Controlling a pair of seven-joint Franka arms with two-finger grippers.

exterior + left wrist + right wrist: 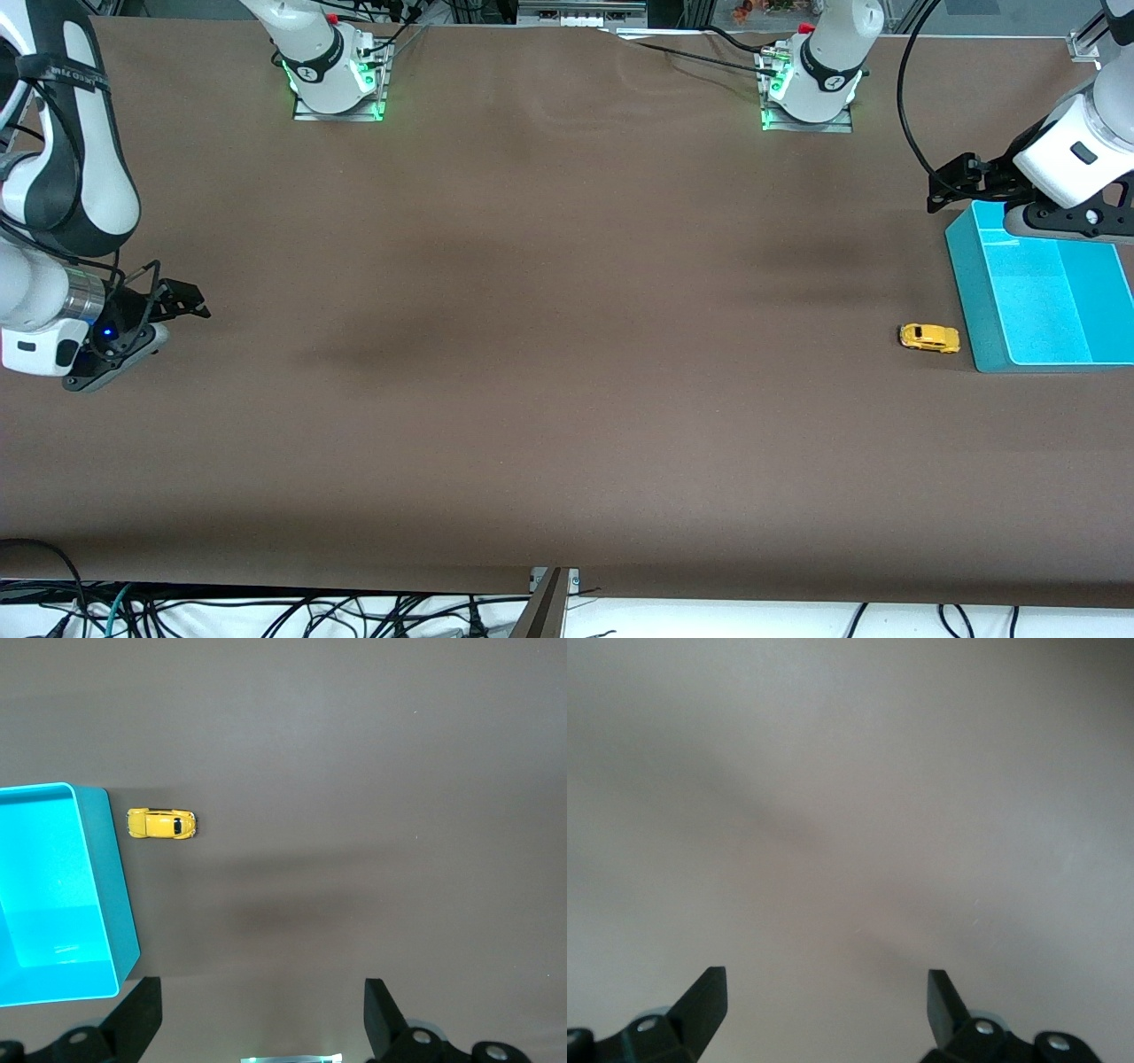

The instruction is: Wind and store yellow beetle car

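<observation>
The yellow beetle car stands on the brown table, close beside the blue bin at the left arm's end. It also shows in the left wrist view, next to the bin's wall. My left gripper is open and empty, up over the table by the bin's corner that is farthest from the front camera, well apart from the car. Its fingers are spread wide. My right gripper is open and empty over bare table at the right arm's end, where that arm is moving; its fingers frame only tabletop.
The blue bin is empty and runs off the view's edge. The two arm bases stand along the table's edge farthest from the front camera. Cables hang below the table's near edge.
</observation>
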